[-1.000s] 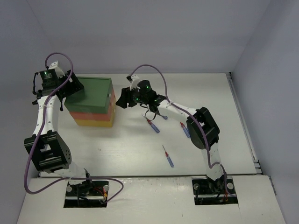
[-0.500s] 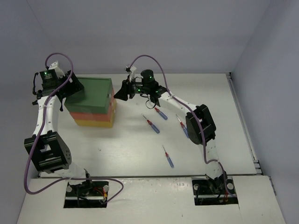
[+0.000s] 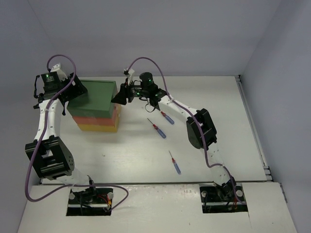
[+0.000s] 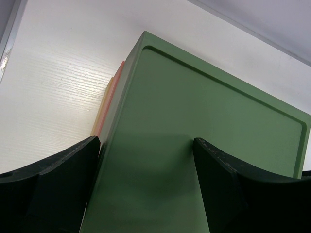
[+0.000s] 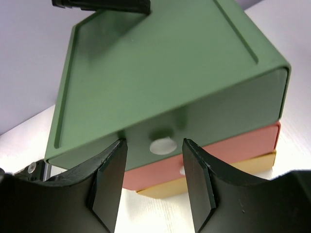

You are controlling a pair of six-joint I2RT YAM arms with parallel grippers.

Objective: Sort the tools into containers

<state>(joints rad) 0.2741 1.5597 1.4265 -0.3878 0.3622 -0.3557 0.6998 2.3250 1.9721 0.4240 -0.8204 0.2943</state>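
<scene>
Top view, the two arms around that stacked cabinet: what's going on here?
The right hand is at the front of the green top drawer, open and straddling its white knob, not closed on it. The left hand hangs open over the back end of the cabinet. Four screwdrivers lie unsorted on the table.

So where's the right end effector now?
The right end effector is left of centre in the top view, facing the green drawer, fingers either side of its white knob.
</scene>
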